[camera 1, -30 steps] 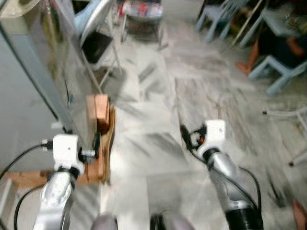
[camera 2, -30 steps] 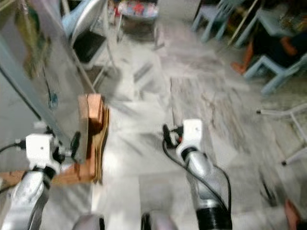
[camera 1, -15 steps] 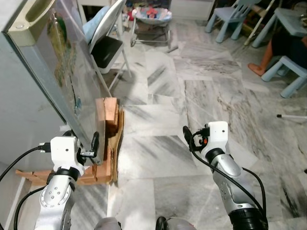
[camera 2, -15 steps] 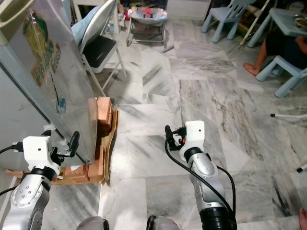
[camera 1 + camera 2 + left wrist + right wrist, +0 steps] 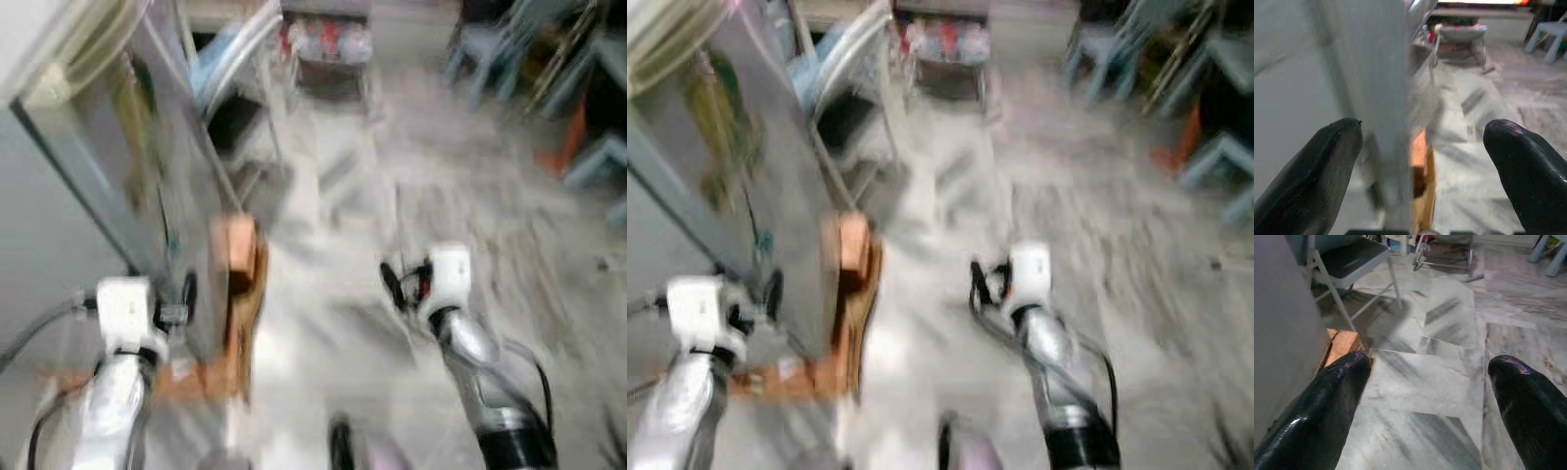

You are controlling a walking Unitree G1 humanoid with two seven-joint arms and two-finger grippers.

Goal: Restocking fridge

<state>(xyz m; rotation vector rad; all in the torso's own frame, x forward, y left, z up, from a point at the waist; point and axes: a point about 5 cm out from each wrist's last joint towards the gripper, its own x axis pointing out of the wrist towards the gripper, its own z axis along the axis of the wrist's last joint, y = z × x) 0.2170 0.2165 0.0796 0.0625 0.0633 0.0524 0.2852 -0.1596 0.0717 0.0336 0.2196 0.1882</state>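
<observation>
Left gripper is spread wide, its fingers straddling the fridge door edge at low height. Right gripper is held spread, empty, over the marble floor. Door-opening step is judged in hand; a swing outward is called for next.

I see the left silver arm with its white wrist block raised forward; its left gripper of two long black fingers stands spread wide. The right silver arm is bent forward likewise, and its right gripper of two black fingers is also spread wide, holding nothing. Head views are blurred.
</observation>
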